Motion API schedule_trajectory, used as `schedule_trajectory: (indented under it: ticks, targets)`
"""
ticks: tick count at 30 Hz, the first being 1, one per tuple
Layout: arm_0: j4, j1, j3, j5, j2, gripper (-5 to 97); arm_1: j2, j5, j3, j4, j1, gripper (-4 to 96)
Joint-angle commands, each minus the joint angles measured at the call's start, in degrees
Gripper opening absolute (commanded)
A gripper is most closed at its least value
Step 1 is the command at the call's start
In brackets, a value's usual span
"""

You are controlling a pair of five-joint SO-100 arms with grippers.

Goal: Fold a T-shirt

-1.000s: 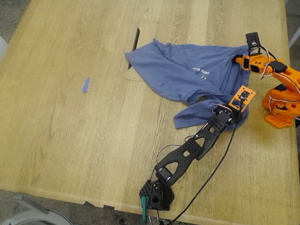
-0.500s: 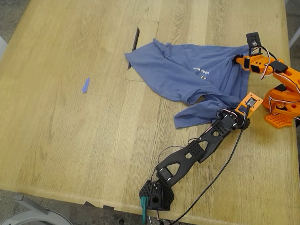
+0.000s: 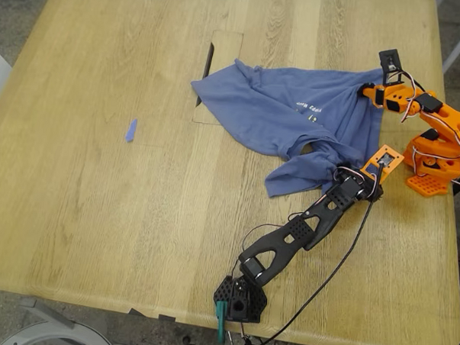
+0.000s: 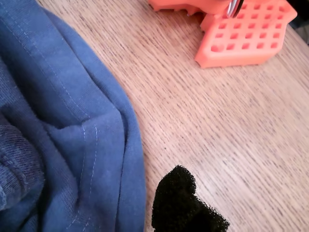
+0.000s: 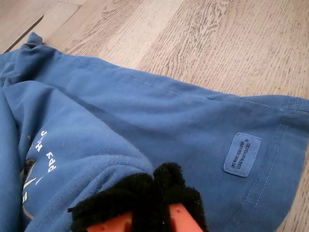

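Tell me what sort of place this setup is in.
Probably a workshop or lab bench, not a home. Two small hobby arms, one black and one orange, stand on a big wooden table with loose cables, working a T-shirt.

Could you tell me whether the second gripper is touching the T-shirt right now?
Touching. In the second wrist view, my second gripper's black padded tips are closed together and pressed into a raised fold of the T-shirt, with no gap between pad and cloth.

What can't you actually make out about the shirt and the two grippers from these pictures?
- The T-shirt: chest text too small in the exterior view, folded over in the second wrist view.
- My first gripper: cut off by the first wrist view's edge; open or shut unclear.
- My second gripper: grip on cloth hidden by its padding.
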Motion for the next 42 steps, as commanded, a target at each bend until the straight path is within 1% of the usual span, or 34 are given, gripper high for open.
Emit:
schedule_trajectory:
  ticks: [1,5,11,13,17,22,25,33,37,42]
  targets:
    - [1.0,0.4,-1.7,0.8,5.2,56,1.6,0.0,-0.4,0.2,-0.1,0.0]
    - [0.7,0.4,-0.7,2.1,4.9,56,1.8,-0.1,-0.3,0.4,-0.2,0.0]
    - [-1.4,1.3,1.1,5.4,4.4,56,2.1,-0.1,0.3,0.4,-0.4,0.0]
    - [-2.7,1.5,1.3,7.2,3.8,56,2.1,-0.1,0.4,0.4,-0.4,0.0]
    - [-3.2,1.6,3.0,8.7,3.6,56,2.1,-0.2,0.4,0.4,-0.4,0.0]
    - [-3.2,0.5,3.6,12.6,2.8,56,2.2,-0.2,0.4,0.7,-0.8,0.0]
    - [-4.2,-0.6,3.5,15.7,1.9,57,2.2,-0.3,0.4,0.8,-1.0,0.0]
    - [-6.1,-3.7,3.3,19.6,-1.1,56,2.2,-0.3,-0.8,1.7,-1.2,0.0]
    - [-6.1,-4.9,1.1,20.7,-3.7,53,2.5,-0.4,-1.1,1.9,-1.5,0.0]
    - [-6.1,-6.4,-1.4,22.3,-6.9,44,2.6,-0.4,-1.2,2.1,-1.6,0.0]
